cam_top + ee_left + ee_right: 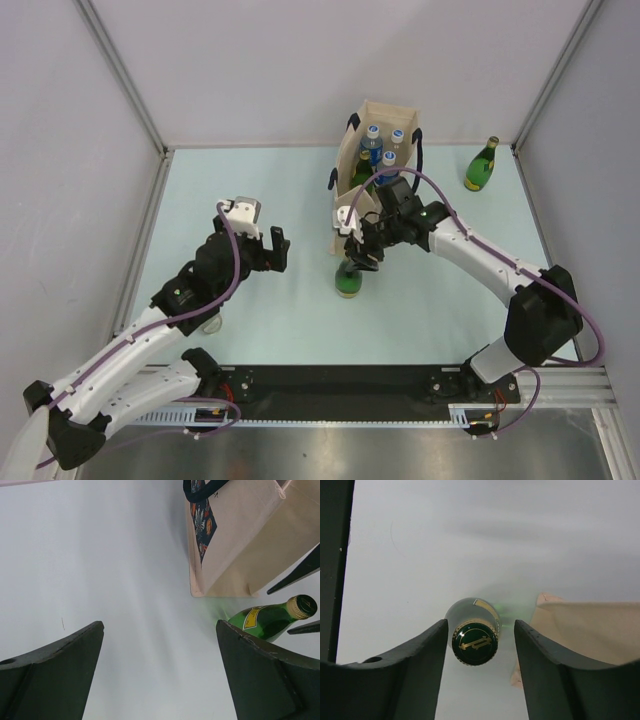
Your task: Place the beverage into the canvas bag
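Right hand (481,622) is over the green bottle (349,280), one finger on each side of the neck. In the right wrist view we see the gold-marked cap (475,642) between the fingers (420,665), closer to the left one, with a thin gap on each side. So the hand is partly open, straddling the neck, with no grip on it that we can see.

The bottle stands upright on the counter (250,170), outside the canvas bag (350,160) and just at its near end. In the left wrist view it sits right by the bag's bottom corner.

The bag is upright in the far middle of the counter, mouth up, navy handles (335,180) hanging at the sides. Blue-capped bottles (373,131) are inside it; we count three caps. A green bottle is in there too.

Left hand (160,625) is spread wide with nothing between the fingers, only bare counter. It hangs to the left of the bottle, well apart from it, and faces the bag.

Another green bottle (481,165) stands in the far right corner, well clear of both arms.
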### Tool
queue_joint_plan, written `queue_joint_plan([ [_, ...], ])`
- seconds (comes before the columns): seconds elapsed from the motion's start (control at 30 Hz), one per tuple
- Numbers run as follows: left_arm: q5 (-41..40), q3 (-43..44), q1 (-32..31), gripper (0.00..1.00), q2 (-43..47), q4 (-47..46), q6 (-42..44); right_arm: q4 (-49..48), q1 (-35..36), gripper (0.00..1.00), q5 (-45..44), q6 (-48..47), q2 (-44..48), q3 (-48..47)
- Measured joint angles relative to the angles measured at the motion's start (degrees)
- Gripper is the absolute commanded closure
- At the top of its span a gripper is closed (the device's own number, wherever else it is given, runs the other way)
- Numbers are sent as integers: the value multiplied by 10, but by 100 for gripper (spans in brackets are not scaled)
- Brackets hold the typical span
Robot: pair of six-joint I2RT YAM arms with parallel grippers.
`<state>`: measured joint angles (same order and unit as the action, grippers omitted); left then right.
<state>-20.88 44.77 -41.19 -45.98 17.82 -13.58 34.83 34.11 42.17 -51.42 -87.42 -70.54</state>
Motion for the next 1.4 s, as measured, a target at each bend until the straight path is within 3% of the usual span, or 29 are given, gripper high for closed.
queue_joint_plan([
  [0.17,0,0,1,0,0,0,0,1,6,55,0,0,-1,0],
  [0.23,0,0,1,0,-1,0,0,2,8,64,0,-1,-1,-1],
  [0.37,0,0,1,0,-1,0,0,8,12,93,3,-1,-1,-3],
  [0.47,0,0,2,0,-1,0,0,17,13,100,3,-3,-1,-7],
  [0.73,1,0,4,0,-1,0,0,92,14,100,-5,45,-1,-92],
  [1.07,1,0,6,0,-1,4,0,90,14,100,-20,193,-2,-336],
  [1.4,1,0,7,0,0,9,0,43,-33,100,-84,316,-83,-572],
])
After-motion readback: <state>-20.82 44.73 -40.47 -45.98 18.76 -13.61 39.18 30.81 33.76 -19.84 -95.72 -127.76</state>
